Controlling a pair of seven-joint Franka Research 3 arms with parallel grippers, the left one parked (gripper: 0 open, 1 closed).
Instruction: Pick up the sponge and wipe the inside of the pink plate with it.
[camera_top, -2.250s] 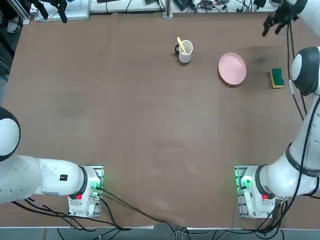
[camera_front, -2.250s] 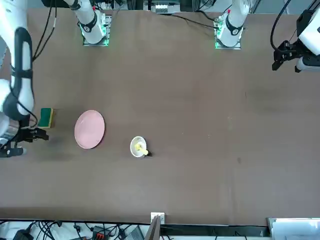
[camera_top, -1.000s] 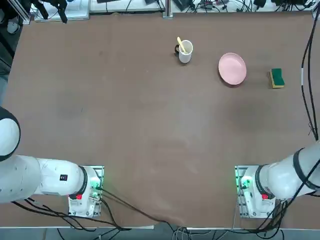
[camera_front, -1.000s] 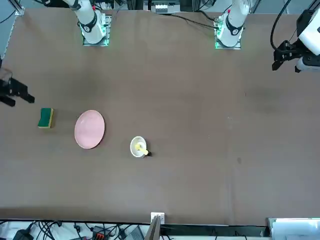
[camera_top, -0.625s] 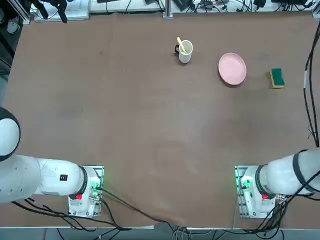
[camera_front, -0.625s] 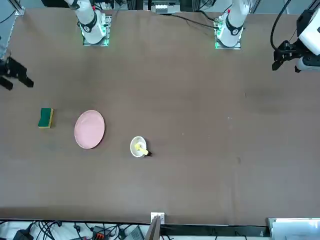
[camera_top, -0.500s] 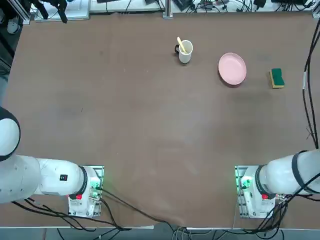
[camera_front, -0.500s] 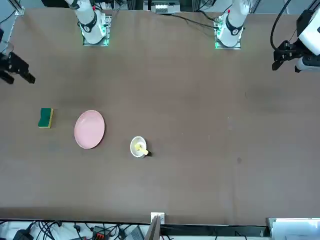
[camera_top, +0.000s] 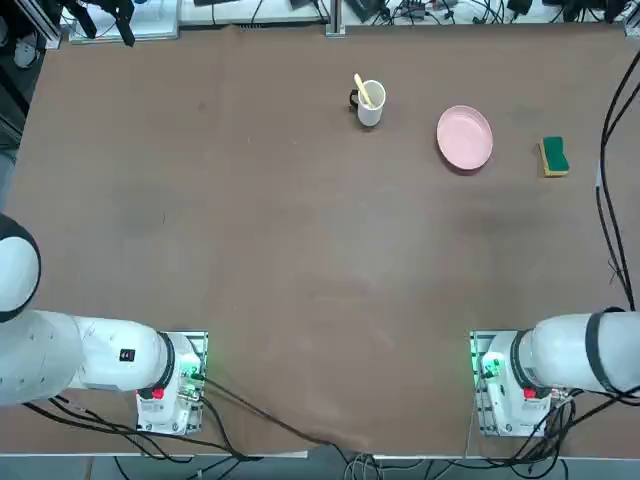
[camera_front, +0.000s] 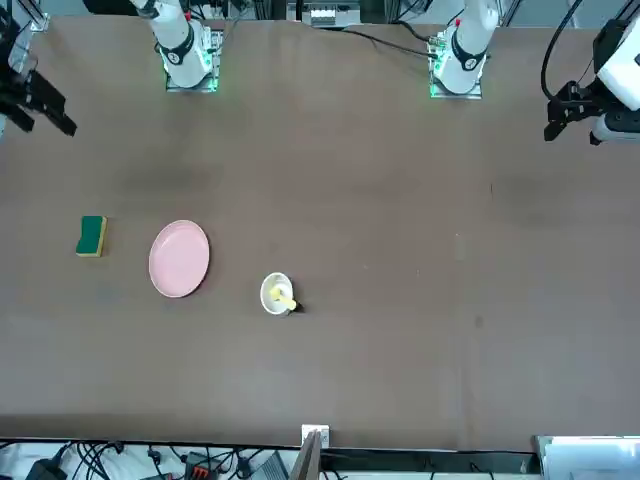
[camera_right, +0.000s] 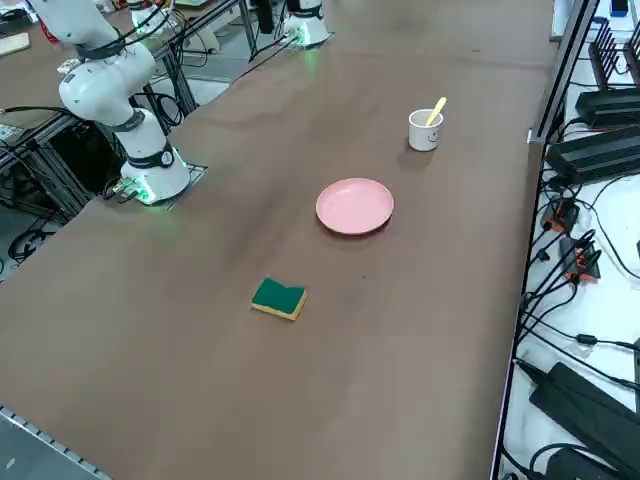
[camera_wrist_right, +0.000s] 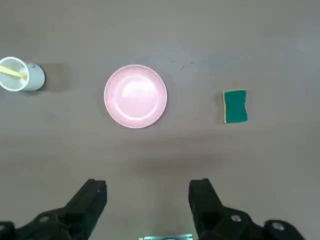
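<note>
the right gripper (camera_wrist_right: 147, 192) hangs wide open and empty above the round pink plate (camera_wrist_right: 135, 95) and blocky sponge (camera_wrist_right: 234, 106).

Sponge, plate and mug spaced along a brown counter, seen from the robot's right side.

The sponge (camera_right: 279, 298) lies flat nearest the camera, green layer up and a yellow layer showing along its near edge. Farther along, apart from it, the pink plate (camera_right: 355, 206) sits upright and bare. Beyond the plate, well apart and close to the counter's right edge, stands a white mug (camera_right: 425, 130) with a yellow stick (camera_right: 436, 111) leaning out of it. At the counter's (camera_right: 200, 380) left edge a white arm base (camera_right: 150, 165) shows a green light. Black cables (camera_right: 575, 270) and boxes crowd the floor on the right.
</note>
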